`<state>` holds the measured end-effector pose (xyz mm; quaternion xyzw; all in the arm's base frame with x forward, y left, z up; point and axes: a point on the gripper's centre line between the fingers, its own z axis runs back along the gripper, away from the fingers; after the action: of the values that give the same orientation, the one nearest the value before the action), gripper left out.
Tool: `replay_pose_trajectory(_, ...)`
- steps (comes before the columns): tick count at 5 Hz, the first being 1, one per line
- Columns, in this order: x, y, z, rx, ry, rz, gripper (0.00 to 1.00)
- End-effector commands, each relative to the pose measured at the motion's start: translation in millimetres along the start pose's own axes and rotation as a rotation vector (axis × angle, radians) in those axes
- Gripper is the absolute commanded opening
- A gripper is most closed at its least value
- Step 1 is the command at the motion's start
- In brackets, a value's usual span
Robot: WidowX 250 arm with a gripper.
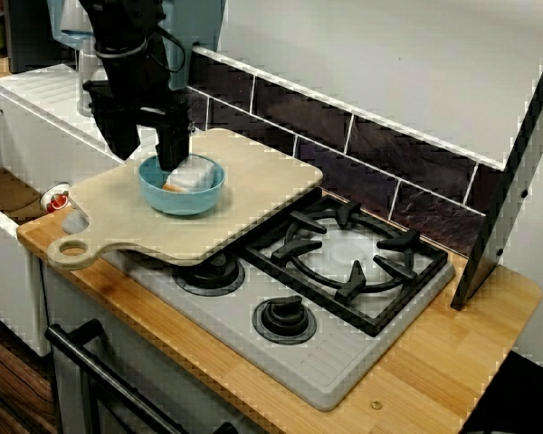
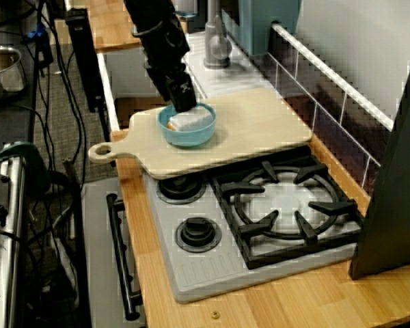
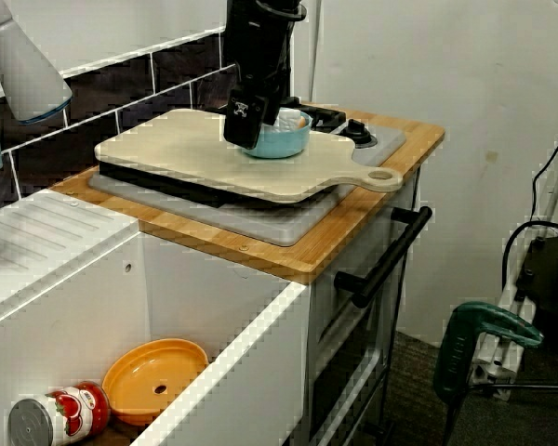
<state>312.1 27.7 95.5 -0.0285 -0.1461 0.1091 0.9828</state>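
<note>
Cutting board point(image 1: 267, 172) open beside bowl point(image 1: 186, 202); tiled wall point(image 1: 294, 113) close behind.

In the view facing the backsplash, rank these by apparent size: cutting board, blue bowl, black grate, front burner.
1. cutting board
2. black grate
3. blue bowl and front burner: these look close, and the burner sits nearer the camera, so I won't rank them.
</note>
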Motion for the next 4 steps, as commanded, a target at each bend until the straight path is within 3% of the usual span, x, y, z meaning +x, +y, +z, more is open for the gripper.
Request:
replay_pose_trajectory(1,21.9,5,36.6,-0.036,-0.081,0.002,1.00)
replay_pose_trajectory(3,31.1,0,41.4,-0.045,-0.088,0.001,1.00)
replay_pose_trajectory(4,39.7,-3,40.6,-0.026,-0.121,-0.009,1.00)
